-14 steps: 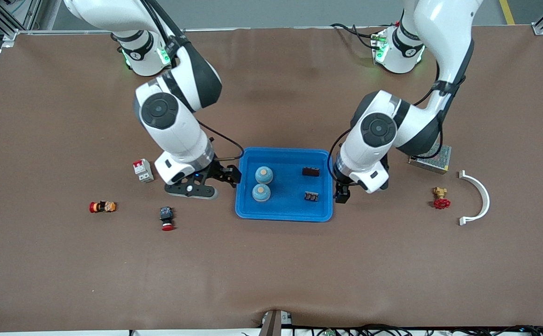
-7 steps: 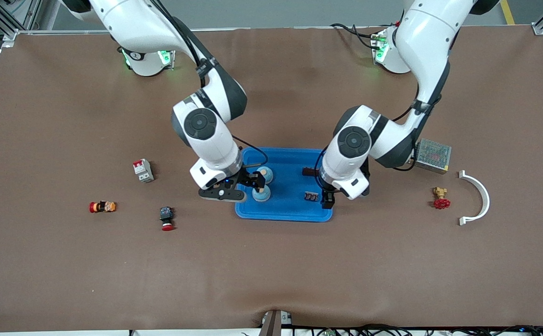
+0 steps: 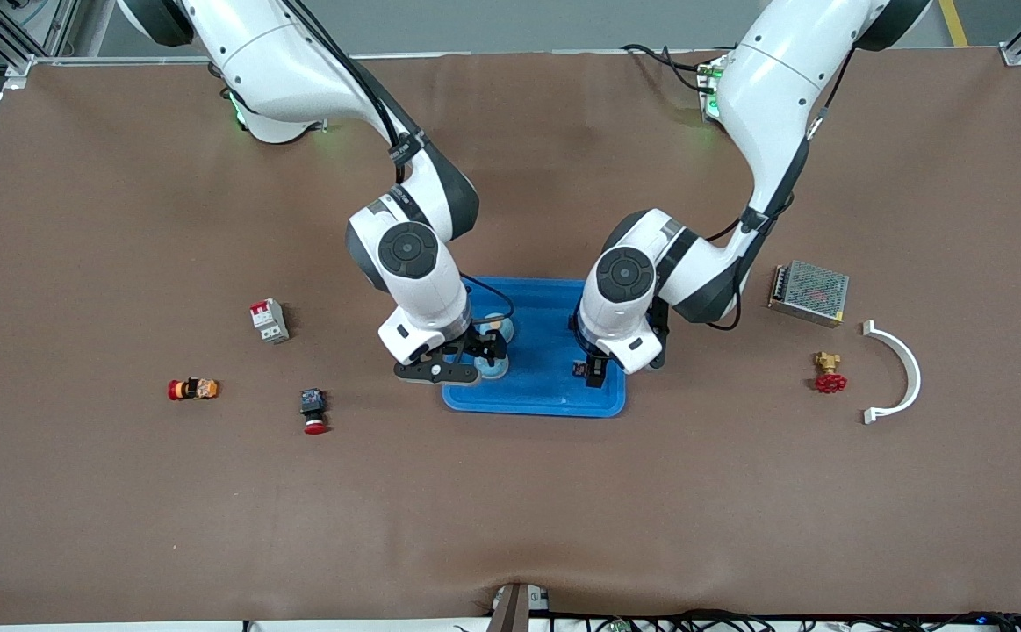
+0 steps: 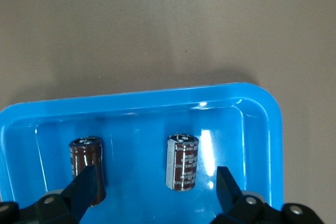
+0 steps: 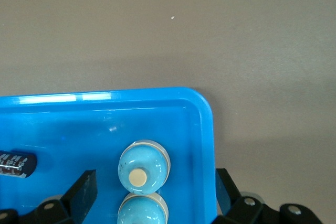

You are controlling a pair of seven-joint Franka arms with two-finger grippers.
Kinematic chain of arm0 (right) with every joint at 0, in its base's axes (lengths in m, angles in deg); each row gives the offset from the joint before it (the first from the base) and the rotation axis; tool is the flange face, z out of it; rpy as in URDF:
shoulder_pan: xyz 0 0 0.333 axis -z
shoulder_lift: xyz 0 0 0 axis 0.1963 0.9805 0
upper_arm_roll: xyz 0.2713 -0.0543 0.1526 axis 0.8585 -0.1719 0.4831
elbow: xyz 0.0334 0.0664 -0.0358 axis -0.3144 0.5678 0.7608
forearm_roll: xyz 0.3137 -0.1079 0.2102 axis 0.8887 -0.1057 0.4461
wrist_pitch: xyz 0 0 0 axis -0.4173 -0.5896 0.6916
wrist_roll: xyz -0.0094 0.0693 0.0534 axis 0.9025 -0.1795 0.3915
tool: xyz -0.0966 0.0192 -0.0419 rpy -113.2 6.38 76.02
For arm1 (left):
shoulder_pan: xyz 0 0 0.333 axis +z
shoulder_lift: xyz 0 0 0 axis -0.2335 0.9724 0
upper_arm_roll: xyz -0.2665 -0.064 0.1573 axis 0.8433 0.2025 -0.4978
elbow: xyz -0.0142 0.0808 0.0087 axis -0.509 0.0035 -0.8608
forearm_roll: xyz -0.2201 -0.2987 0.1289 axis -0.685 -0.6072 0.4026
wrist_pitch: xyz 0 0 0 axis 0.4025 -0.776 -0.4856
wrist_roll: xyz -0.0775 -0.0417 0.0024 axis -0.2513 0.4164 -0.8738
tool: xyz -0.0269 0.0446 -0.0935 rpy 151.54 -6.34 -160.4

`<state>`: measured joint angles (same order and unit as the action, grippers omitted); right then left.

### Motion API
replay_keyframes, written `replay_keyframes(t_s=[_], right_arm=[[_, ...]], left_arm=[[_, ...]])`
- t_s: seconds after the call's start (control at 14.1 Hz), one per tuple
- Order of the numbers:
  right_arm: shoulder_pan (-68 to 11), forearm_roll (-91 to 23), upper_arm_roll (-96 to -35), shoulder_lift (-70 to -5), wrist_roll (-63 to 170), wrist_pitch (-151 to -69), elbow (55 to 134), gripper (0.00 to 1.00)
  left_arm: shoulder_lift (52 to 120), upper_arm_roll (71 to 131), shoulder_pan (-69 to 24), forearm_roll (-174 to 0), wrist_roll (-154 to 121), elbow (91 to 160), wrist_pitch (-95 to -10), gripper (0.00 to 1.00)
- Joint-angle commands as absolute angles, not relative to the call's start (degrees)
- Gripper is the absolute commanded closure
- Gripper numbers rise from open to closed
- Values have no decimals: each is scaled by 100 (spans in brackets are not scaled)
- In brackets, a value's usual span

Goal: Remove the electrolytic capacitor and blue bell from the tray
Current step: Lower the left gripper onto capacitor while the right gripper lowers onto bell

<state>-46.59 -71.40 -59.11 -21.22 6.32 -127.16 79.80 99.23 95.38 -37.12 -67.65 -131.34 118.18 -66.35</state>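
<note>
A blue tray (image 3: 532,405) at mid-table holds two brown capacitors and two blue bells. In the left wrist view one capacitor (image 4: 182,162) lies between the lines of my fingers. The other capacitor (image 4: 85,160) is partly covered by one fingertip (image 4: 84,187). My left gripper (image 3: 596,369) (image 4: 155,190) hangs open over them. My right gripper (image 3: 473,351) (image 5: 155,192) hangs open over the bells. One bell (image 5: 144,166) shows whole and the other bell (image 5: 140,211) is cut off by the frame edge. In the front view the arms hide most of these parts.
Toward the left arm's end lie a metal power supply (image 3: 808,292), a red-handled brass valve (image 3: 829,373) and a white curved bracket (image 3: 896,373). Toward the right arm's end sit a circuit breaker (image 3: 269,320), a red push-button (image 3: 313,411) and a small orange-red part (image 3: 192,388).
Both arms have swung in from beside the tray to over it, the right onto the bells, the left onto the capacitors. Both grippers stayed open.
</note>
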Motion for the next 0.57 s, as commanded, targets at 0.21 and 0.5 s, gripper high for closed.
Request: replay_keyframes(t_s=[0.21, 0.5], right_arm=[[-4868, -7268, -5972, -1682, 480, -12687, 7495, 0], [-4920, -7329, -5972, -1533, 480, -12810, 7478, 0]], left_arm=[[10075, 9502, -3732, -6503, -13136, 11588, -6868, 0], [10250, 9502, -3741, -6327, -13066, 11492, -6921, 0]])
